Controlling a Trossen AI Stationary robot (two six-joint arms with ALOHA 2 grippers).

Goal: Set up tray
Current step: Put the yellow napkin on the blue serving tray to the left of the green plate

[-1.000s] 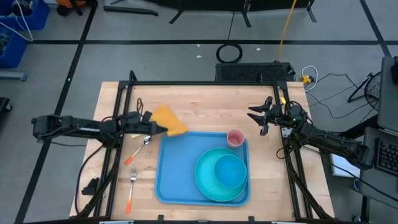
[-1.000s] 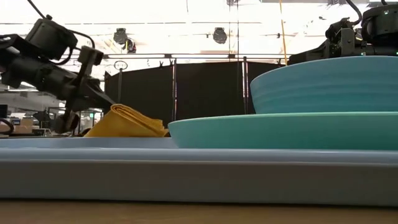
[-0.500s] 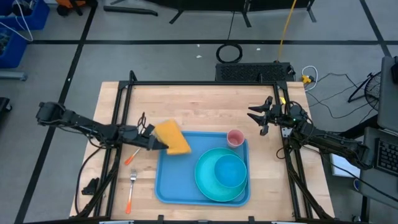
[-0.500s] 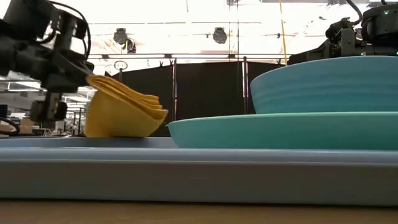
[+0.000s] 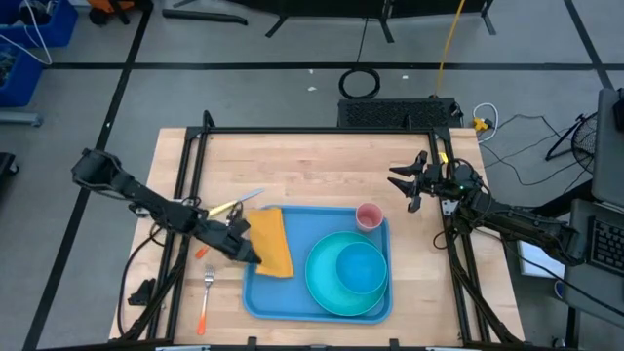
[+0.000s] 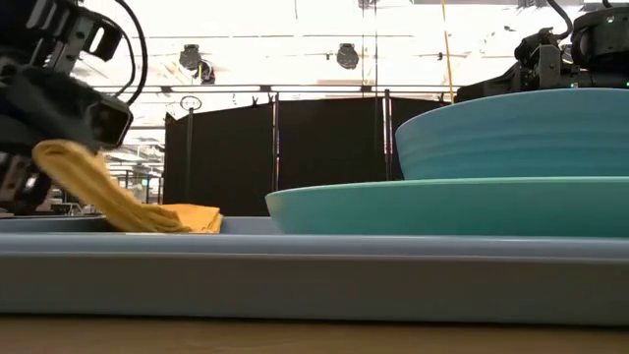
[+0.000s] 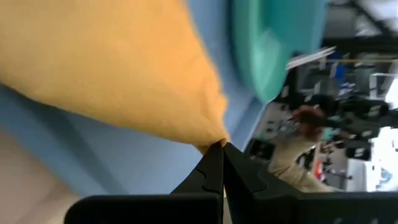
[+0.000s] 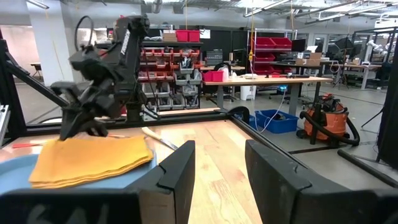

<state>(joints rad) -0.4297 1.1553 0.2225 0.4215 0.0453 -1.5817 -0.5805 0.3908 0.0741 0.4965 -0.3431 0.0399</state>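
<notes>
The yellow folded napkin (image 5: 270,241) lies along the left part of the blue tray (image 5: 255,294). My left gripper (image 5: 250,254) is at the napkin's near left corner and is shut on it. In the low view the napkin (image 6: 118,197) slopes down from the gripper (image 6: 44,147) to the tray's floor (image 6: 295,265). A teal plate (image 5: 320,285) with a teal bowl (image 5: 362,268) on it and a pink cup (image 5: 369,215) stand on the tray's right part. My right gripper (image 5: 406,185) waits open above the table's far right, beyond the cup. My left gripper pinches a corner (image 7: 210,138) of the napkin between its two shut fingers, coming at a downward slant from the table's left. Several folded layers meet at that corner. The held end (image 6: 61,157) is raised, and the other end (image 6: 192,217) rests on the tray.
A fork (image 5: 207,290) and a spoon (image 5: 202,250), both with orange handles, lie on the wood left of the tray. A knife (image 5: 237,204) lies beyond the tray's far left corner. Bare wood stretches along the table's far side. A black frame rims the table.
My left gripper has carried the napkin from the table beyond the tray's far left corner toward the near edge and down onto the tray's left part. The napkin turned about, hung briefly, and its free end now lies flat on the tray. The knife has come into view.
</notes>
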